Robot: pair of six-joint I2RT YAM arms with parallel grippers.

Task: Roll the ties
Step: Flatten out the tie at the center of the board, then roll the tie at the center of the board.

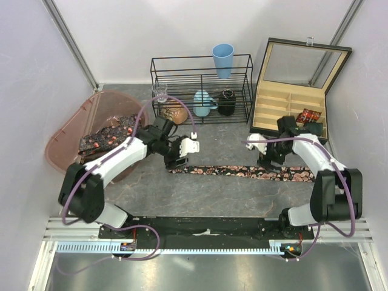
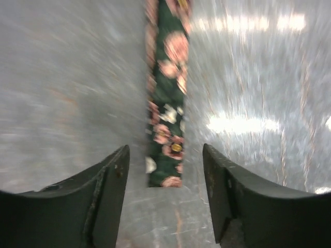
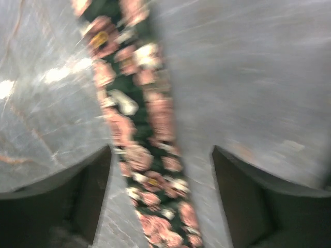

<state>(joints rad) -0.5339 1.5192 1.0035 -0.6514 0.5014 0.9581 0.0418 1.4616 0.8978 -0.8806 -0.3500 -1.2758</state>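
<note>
- Top view: one tie (image 1: 242, 171) lies flat and straight on the grey bench (image 1: 230, 142), running left to right between the two arms. It is dark cloth with a busy pink and tan flower pattern. The left pincer (image 1: 174, 160) is at its left end and the right pincer (image 1: 271, 161) is over its right part. More ties (image 1: 106, 138) lie bunched in the pink tub (image 1: 60, 142) at the left. A small rolled tie (image 1: 308, 115) sits in a compartment of the open box (image 1: 285, 100) at the right.
- Left wrist view (blurred): the tie's narrow, square-cut end lies on the bench between the two fingers. They stand well apart and grip nothing. The cloth is dark green with pink blooms.
- Right wrist view (blurred): a broader stretch of the tie runs between the widely parted fingers, which hold nothing.
</note>
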